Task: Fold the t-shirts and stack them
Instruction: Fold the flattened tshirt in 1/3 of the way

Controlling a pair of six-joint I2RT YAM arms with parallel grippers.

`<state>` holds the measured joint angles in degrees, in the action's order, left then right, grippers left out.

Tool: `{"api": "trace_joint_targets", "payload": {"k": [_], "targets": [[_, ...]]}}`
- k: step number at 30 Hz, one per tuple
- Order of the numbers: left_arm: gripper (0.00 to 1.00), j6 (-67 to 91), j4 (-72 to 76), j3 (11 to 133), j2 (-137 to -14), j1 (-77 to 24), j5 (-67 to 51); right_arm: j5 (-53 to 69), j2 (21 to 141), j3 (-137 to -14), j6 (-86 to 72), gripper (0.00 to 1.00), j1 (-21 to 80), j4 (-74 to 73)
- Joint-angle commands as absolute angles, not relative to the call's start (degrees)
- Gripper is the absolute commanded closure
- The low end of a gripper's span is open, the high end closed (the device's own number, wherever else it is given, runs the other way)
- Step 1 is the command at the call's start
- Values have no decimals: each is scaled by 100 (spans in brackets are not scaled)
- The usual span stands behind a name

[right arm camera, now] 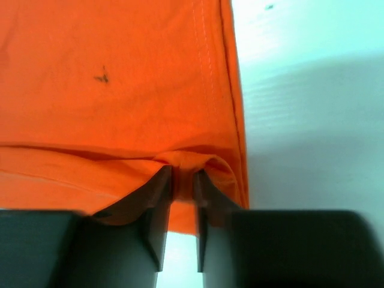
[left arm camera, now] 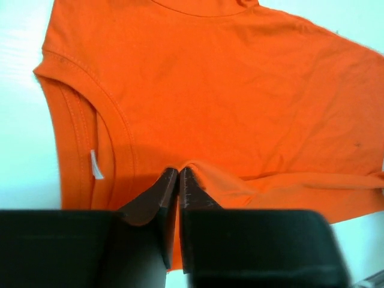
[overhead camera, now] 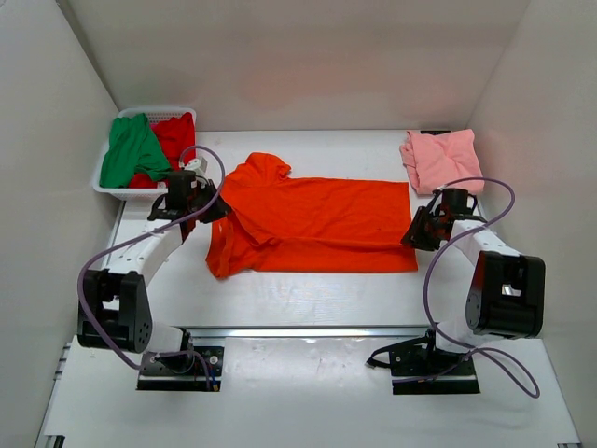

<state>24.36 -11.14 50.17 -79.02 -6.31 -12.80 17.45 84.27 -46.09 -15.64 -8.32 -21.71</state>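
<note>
Two grippers, both at the same shirt, the left still pinching it, the right letting go. Left gripper point(left arm camera: 179, 174): jaws pressed nearly together with a thin ridge of orange cloth pinched between them, just beside the collar. The white neck label point(left arm camera: 96, 165) shows to the left of the fingers. Right gripper point(right arm camera: 182, 174): fingers point(right arm camera: 157, 192) parted around a small raised fold at the hem end, close to the stitched edge, with bare table to the right of it.

Orange t-shirt point(overhead camera: 317, 219) lies flat mid-table between the two arms, collar end on the left, hem end on the right. One sleeve points toward the far side and the cloth is bunched at the near-left corner. A small dark fleck sits on the cloth in the right wrist view.

Containers — one, a white plastic basket point(overhead camera: 101, 183) at the far-left corner of the table point(overhead camera: 308, 289). It holds two shirts, both crumpled: green t-shirt point(overhead camera: 131, 149) on the left, draped toward the near rim, and red t-shirt point(overhead camera: 175, 135) on the right, touching the green one.

Pale pink t-shirt point(overhead camera: 440, 159) sits outside the basket at the far right, loosely bundled, just beyond the right gripper and apart from the orange one.

Count — four shirts in all: one orange, one pink, one green, one red. Two in the basket, two on the table.
</note>
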Motion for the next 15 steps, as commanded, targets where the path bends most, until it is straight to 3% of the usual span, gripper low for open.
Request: {"api": "trace_joint_targets", "payload": {"k": [1, 3, 5, 10, 15], "targets": [[80, 2408, -713, 5273, -8093, -580, -1257, 1679, 8490, -4782, -1582, 68, -853, -1758], [52, 2531, -607, 5544, -8287, -519, -1319, 1652, 8464, -4851, -1634, 54, -870, -1618], [44, 2619, -981, 6235, -8672, -301, -1388, 1382, 8237, -4982, -1591, 41, -792, -1608], [42, 2339, -2090, 6312, -8115, -123, -1450, 1090, 7788, -4949, -1468, 38, -844, -1968], [39, 2363, -3153, 4978, -6842, -421, -1239, 1125, 7340, -4782, -1309, 37, -932, -2328]]}}
